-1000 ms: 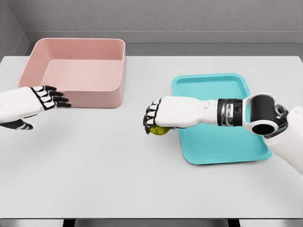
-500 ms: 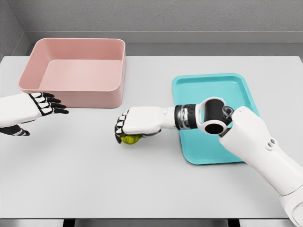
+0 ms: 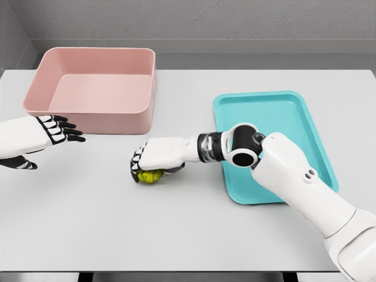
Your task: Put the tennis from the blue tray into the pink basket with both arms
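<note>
Comparing with the view a second earlier, the right robot hand [image 3: 151,162] has been carried leftward off the blue tray [image 3: 294,106], its fingers closed over the tennis ball [image 3: 150,176], which is held low over the table [image 3: 188,235] beneath the palm. The left robot hand [image 3: 54,130] is held open well to its left, near the pink basket [image 3: 94,117]. A handover is judged to be imminent.

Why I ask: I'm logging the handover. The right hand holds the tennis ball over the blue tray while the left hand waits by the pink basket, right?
Not quite. The head view shows the right hand holding the tennis ball over the bare table, left of the blue tray. The left hand does wait by the pink basket.
</note>
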`<action>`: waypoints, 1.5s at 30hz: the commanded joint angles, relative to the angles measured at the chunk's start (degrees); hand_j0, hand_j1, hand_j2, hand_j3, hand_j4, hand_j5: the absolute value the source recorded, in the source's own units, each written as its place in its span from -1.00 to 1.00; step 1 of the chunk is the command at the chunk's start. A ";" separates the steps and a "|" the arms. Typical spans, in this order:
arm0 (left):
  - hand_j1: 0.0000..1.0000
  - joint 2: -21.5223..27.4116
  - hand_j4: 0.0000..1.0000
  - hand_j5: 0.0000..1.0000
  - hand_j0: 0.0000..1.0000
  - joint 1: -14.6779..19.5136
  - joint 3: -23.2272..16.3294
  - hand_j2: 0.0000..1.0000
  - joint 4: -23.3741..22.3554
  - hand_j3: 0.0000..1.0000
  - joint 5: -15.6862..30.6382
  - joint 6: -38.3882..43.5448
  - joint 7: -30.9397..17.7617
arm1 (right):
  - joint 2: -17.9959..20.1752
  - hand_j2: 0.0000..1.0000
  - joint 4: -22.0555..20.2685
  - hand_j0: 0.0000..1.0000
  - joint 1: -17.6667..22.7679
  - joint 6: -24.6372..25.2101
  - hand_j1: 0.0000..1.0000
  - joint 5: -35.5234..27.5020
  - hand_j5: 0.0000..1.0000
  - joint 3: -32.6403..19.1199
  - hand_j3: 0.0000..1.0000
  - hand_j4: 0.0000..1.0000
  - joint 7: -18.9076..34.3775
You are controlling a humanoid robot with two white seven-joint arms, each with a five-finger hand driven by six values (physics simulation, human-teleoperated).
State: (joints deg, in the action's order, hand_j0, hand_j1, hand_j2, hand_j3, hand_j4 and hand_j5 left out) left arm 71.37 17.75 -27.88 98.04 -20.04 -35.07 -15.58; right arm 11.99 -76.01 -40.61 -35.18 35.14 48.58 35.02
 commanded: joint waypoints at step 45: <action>1.00 -16.52 1.00 1.00 1.00 13.45 -18.52 1.00 -0.22 1.00 -5.80 0.07 -0.24 | 17.27 1.00 -24.88 1.00 38.41 0.18 1.00 -25.65 1.00 -62.02 1.00 1.00 -0.02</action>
State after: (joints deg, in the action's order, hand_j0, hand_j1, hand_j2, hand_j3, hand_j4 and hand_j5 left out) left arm 55.95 31.81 -43.55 97.95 -26.05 -35.06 -15.84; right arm 29.38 -100.83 -2.20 -35.17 9.91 -13.29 35.03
